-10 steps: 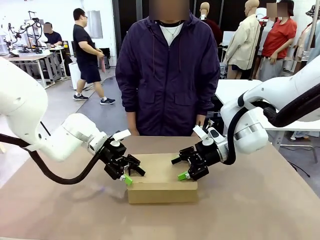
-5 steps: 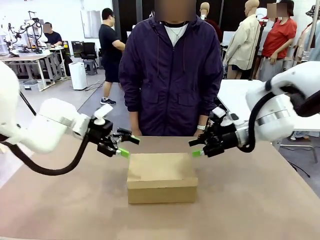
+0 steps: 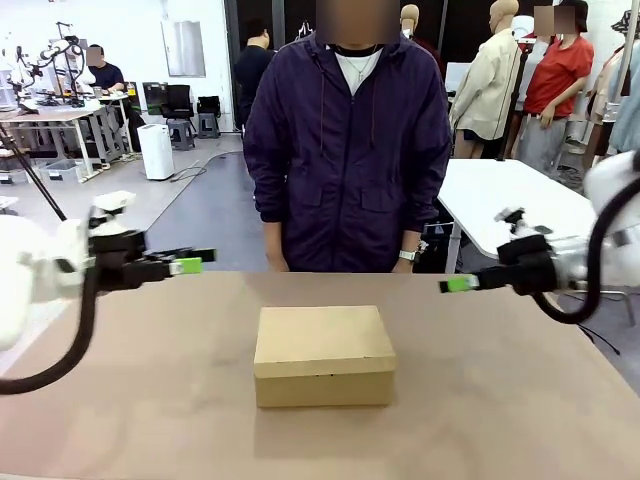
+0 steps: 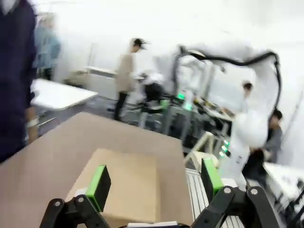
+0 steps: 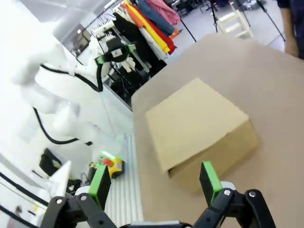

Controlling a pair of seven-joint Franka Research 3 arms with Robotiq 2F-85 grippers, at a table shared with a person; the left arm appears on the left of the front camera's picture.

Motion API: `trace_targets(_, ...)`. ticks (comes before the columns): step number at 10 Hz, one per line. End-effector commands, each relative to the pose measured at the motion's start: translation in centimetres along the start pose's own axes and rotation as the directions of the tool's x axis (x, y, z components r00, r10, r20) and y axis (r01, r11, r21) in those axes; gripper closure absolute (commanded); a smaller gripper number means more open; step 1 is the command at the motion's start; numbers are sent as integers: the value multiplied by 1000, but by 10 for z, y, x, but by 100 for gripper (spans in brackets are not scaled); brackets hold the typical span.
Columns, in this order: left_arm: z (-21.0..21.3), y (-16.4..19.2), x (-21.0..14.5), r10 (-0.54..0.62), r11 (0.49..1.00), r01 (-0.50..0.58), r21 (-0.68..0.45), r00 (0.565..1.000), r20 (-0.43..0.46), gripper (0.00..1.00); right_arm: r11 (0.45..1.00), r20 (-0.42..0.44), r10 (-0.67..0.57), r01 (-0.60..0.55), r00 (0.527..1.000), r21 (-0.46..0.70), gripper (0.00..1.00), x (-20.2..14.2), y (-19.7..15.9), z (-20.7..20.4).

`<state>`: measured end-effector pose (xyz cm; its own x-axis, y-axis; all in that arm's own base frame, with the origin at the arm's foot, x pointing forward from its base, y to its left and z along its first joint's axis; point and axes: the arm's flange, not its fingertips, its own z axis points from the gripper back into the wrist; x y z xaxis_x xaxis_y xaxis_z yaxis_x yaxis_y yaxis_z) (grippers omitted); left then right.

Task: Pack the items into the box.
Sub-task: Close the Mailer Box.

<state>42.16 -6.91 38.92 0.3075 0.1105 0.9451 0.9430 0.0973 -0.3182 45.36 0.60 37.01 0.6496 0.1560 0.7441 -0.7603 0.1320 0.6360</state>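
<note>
- The brown cardboard box [image 3: 324, 354], shaped like a shoebox, sat in the middle of the light brown table [image 3: 520, 400] with its flap lid shut.
- The left gripper [image 3: 185, 265], black with green pads, hung in the air off to the left of the box, well apart from it. In the left wrist view its jaws stood wide open [image 4: 154, 183] and it had hold of nothing.
- The right gripper [image 3: 458, 284], also black with green pads, hung off to the right of the box, well apart from it too. Its jaws were wide open [image 5: 154, 183] and it was holding nothing.
- A person in a dark purple zip jacket [image 3: 347, 150] stood at the far side of the table, just behind the box.
- Both wrist views looked down at the shut box [image 5: 197, 126] from the side.
</note>
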Motion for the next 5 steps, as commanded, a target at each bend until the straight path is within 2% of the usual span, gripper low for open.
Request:
trace_targets(1,40,-32,-12,235,928,-252,276,968,92,0,994,56,-77,73,995,77,0,-29,16,45)
trace_targets(2,62,-38,-25,336,924,-343,169,939,68,0,989,93,-117,108,989,101,0,-50,21,69)
trace_targets(3,75,-39,-34,421,877,-420,233,906,48,0,982,131,-186,182,974,44,0,-62,21,86)
trace_targets(4,79,-31,-35,373,923,-369,109,928,-18,0,980,169,-200,198,965,28,0,-66,16,96)
trace_targets(5,79,-9,-26,322,914,-322,247,946,45,0,977,146,-200,209,969,-47,0,-66,1,91)
